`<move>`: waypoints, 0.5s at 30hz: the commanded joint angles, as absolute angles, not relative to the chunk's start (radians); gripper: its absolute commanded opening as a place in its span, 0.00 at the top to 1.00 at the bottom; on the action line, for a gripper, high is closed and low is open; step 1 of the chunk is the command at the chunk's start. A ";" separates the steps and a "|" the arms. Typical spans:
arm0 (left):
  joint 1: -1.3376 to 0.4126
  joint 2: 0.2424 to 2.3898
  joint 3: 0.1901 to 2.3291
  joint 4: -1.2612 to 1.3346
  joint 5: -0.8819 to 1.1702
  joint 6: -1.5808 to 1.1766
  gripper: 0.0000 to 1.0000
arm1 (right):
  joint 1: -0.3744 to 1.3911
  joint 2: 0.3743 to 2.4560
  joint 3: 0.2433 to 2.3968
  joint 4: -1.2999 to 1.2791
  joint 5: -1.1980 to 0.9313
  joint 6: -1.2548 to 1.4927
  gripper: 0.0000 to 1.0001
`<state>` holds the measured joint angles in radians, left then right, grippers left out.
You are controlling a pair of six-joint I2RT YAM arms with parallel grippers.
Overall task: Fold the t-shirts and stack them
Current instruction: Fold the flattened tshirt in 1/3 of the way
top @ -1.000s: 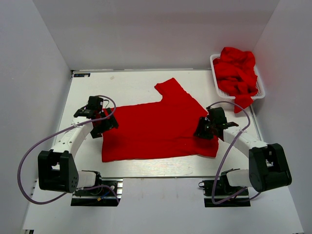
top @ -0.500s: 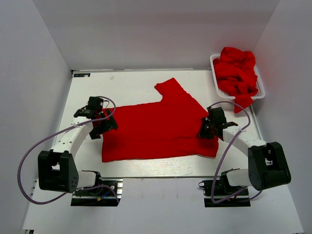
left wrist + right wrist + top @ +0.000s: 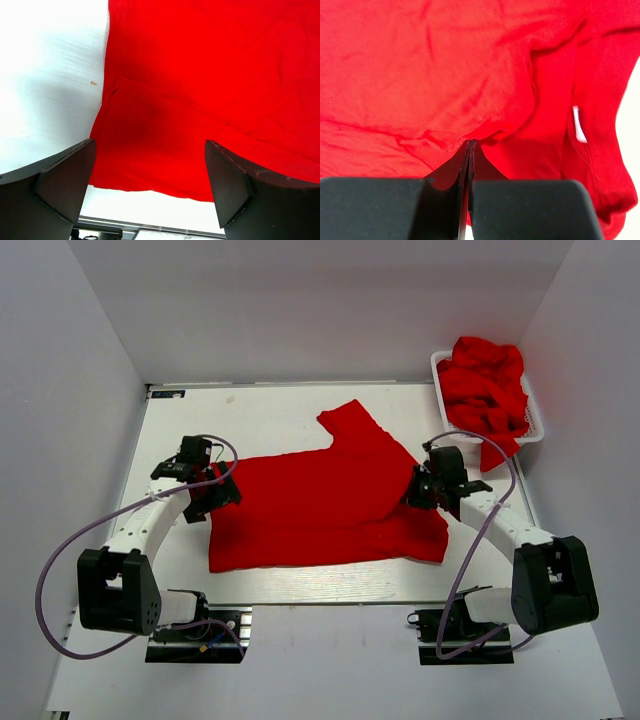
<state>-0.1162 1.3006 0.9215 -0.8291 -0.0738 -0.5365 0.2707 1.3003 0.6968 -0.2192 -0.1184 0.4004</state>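
Observation:
A red t-shirt (image 3: 320,505) lies spread on the white table (image 3: 260,410), one sleeve pointing to the far side. My left gripper (image 3: 212,498) hangs open over the shirt's left edge; in the left wrist view its fingers (image 3: 50,185) stand wide apart above the fabric (image 3: 210,75) and hold nothing. My right gripper (image 3: 420,492) is at the shirt's right side. In the right wrist view it (image 3: 470,150) is shut on a pinched fold of the shirt (image 3: 445,75), next to a white label (image 3: 578,124). More red shirts (image 3: 485,390) are heaped in the basket.
The white mesh basket (image 3: 440,365) stands at the far right corner, with one shirt hanging over its near rim. White walls enclose the table on three sides. The table's near edge (image 3: 300,595) lies just in front of the shirt's hem.
My right gripper has moved slightly toward the far side, drawing the pinched fabric with it. The left gripper has hardly moved.

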 commanded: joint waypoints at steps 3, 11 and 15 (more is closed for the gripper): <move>-0.120 1.301 0.971 -0.805 -0.086 -0.515 0.00 | 0.272 1.353 0.813 -0.147 -0.156 0.370 1.00; -0.110 1.310 0.980 -0.796 -0.095 -0.506 0.00 | 0.275 1.514 0.983 -0.101 -0.190 0.356 1.00; -0.110 1.319 0.989 -0.796 -0.104 -0.506 0.00 | 0.279 1.588 1.035 -0.074 -0.222 0.336 1.00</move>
<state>-0.1143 1.3235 0.9539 -0.8070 -0.0834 -0.5163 0.2714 1.5482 0.9794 -0.1307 -0.1875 0.3706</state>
